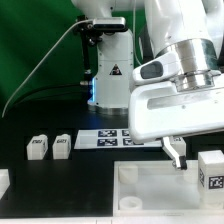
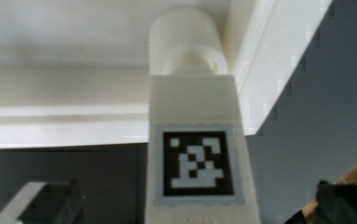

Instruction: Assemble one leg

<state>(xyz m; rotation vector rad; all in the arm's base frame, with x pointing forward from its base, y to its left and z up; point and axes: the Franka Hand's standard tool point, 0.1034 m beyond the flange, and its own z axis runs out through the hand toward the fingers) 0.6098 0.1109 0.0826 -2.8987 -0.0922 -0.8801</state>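
Hanging low over the black table [image 1: 60, 185], the arm [image 1: 175, 60] fills the exterior view's right half. Its gripper [image 2: 193, 200] is close above the large white tray-like part [image 1: 150, 185]. Behind that part lies the marker board [image 1: 108, 137]. Well off toward the exterior view's left, two other legs [image 1: 38, 147] lie side by side, far from the jaws.

The leg [image 1: 211, 168] nearest the gripper sits just beside the tray's corner, on the exterior view's right of the one finger [image 1: 177, 152] that shows there. In the wrist view a leg, I judge the same one, runs lengthwise away from the camera. Its tag [image 2: 196, 160] is on the near face and its rounded end [image 2: 187, 40] lies farther off, at the tray's corner — whether it touches the rim I cannot tell.

The jaws are spread: the fingertips [image 2: 29, 205] show on either side of the leg, with dark gaps between, gripping nothing. The coming move likely turns on this straddle — the leg's long axis lies between the fingers, so they would close across its narrow width.
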